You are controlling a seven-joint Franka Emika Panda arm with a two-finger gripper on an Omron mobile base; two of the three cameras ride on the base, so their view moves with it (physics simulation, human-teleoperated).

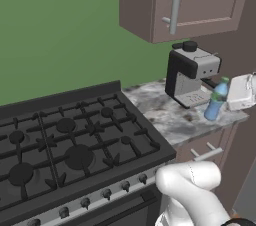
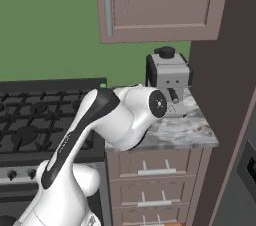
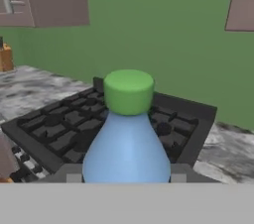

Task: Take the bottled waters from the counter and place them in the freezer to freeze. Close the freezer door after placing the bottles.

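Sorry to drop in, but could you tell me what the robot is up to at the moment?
The white arm has its gripper closed on the green-capped water bottle, beside the black-and-silver coffee machine on the marbled counter to the right of the black gas stove. In the hand view the bottle sits upright right at the fingers, cap up. Whether it is lifted clear of the counter or just touching it is hard to tell. The freezing step is not yet done.

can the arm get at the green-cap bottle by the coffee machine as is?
Probably yes: the tool already sits shut at the green-cap bottle on the counter, beside the coffee machine. In the hand view the bottle stands right before it, nothing in between.
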